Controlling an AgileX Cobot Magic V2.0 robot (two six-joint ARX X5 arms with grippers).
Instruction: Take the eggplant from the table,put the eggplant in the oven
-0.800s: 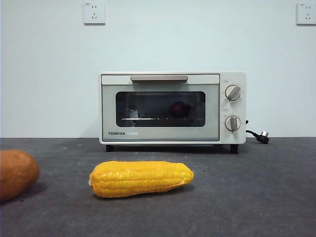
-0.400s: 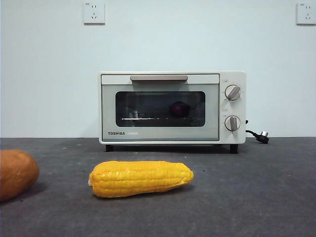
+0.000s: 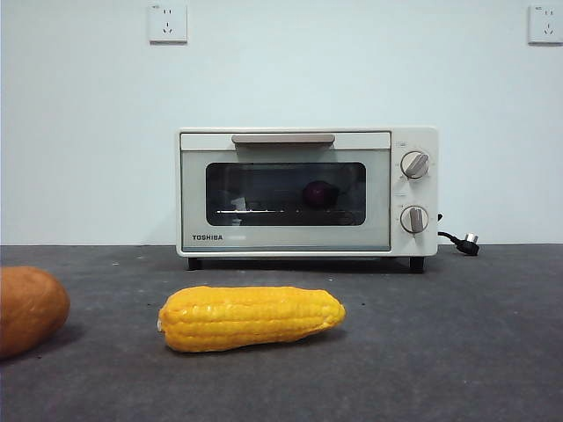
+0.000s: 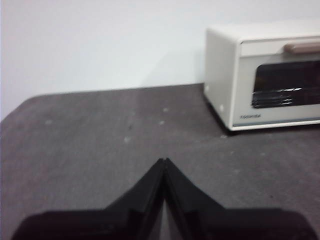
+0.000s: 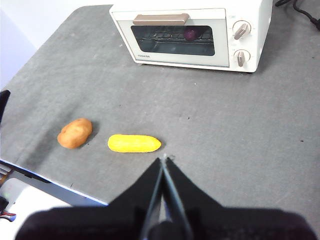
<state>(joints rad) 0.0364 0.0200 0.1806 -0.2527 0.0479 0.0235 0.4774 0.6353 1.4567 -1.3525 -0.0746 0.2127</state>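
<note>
The cream-white oven (image 3: 307, 192) stands at the back of the dark grey table (image 3: 457, 352) with its door closed. Through the glass window the dark purple eggplant (image 3: 319, 194) rests on the wire rack, right of middle; it also shows in the right wrist view, eggplant (image 5: 190, 34) inside the oven (image 5: 190, 32). My right gripper (image 5: 164, 159) hangs high above the table's near side, shut and holding nothing. My left gripper (image 4: 164, 161) is shut and empty over bare table left of the oven (image 4: 265, 75). Neither arm shows in the front view.
A yellow corn cob (image 3: 251, 317) lies in front of the oven, also seen as the corn (image 5: 134, 143). An orange-brown rounded vegetable (image 3: 28, 309) sits at the left, near the table's edge (image 5: 75, 133). A power cord (image 3: 459, 242) trails right of the oven.
</note>
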